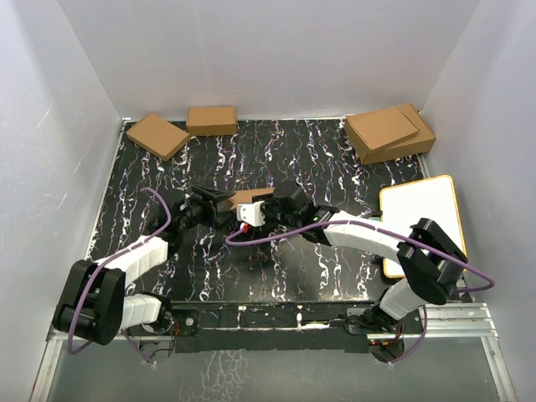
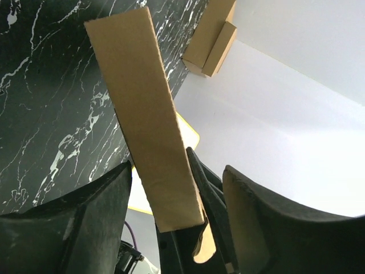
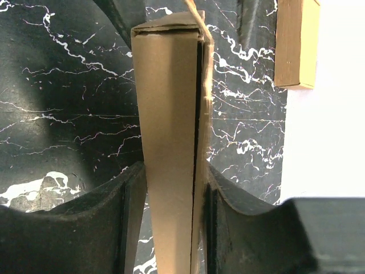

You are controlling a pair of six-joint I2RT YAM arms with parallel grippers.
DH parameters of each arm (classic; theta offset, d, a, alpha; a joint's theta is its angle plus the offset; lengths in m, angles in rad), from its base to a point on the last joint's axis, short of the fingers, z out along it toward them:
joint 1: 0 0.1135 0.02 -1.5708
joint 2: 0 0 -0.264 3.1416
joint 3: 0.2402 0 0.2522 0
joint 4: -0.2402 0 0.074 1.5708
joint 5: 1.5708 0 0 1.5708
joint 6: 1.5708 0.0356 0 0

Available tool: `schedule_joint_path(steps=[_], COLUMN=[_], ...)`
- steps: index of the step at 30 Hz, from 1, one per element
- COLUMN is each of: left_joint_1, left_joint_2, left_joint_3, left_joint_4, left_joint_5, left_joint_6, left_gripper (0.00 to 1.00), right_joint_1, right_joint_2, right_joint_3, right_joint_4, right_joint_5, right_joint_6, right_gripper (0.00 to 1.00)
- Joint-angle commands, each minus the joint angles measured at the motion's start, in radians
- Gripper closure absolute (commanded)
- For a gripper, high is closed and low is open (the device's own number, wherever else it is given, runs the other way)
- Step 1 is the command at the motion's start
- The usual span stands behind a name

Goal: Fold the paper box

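Right now, nearest to me, both arms reach from their bases at the near edge toward the middle of the table (image 1: 293,159), a black top veined with white. They meet a little left of centre.

My right hand (image 3: 171,171) is gripping the paper box (image 3: 168,103). In its wrist view both dark fingers (image 3: 128,217) press flat on the two broad faces of the cardboard, with no daylight on either side. The box stands edge-on to that camera, a thin folded brown slab. A narrow dark slit runs down its right side, where one layer has not closed flush against the body.

My left hand (image 2: 178,168) comes in from the other side with its jaws apart. A long strip of the same cardboard runs up between its fingers. The left finger (image 2: 85,228) sits just beside the strip, while the right one stands clear of it, with a dark part of the other hand in between. So the left hand is open around the box, not clamping it. I cannot tell from any view whether the box touches the table.

Further right, a white board (image 1: 423,218) with an orange rim lies flat near the table's right edge. At the far left two small brown boxes (image 1: 157,135) lie side by side. At the far right sit two stacked brown boxes (image 1: 389,134), the upper one skewed on the lower.
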Motion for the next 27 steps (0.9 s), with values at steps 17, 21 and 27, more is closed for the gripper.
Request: schedule_joint_path(steps=[17,21,27], left_joint_1=[0.014,0.015,0.016], left_joint_2=[-0.328,-0.338,-0.323], left_joint_3=[0.077,0.142,0.122], left_joint_4=[-0.198,-0.233,-0.125], left_joint_5=[-0.089,-0.086,-0.020], left_joint_6=[0.171,0.328,0.567], left_gripper=[0.04,0.03,0.03], right_joint_1=[-0.110,-0.193,-0.374], right_joint_2=[-0.004,-0.009,-0.025], right_joint_3=[0.139,0.197,0.240], right_joint_4=[-0.045,-0.093,-0.107], right_joint_5=[-0.170,-0.298,-0.543], right_joint_6=[0.216,0.313,0.523], right_gripper=[0.67,0.67,0.68])
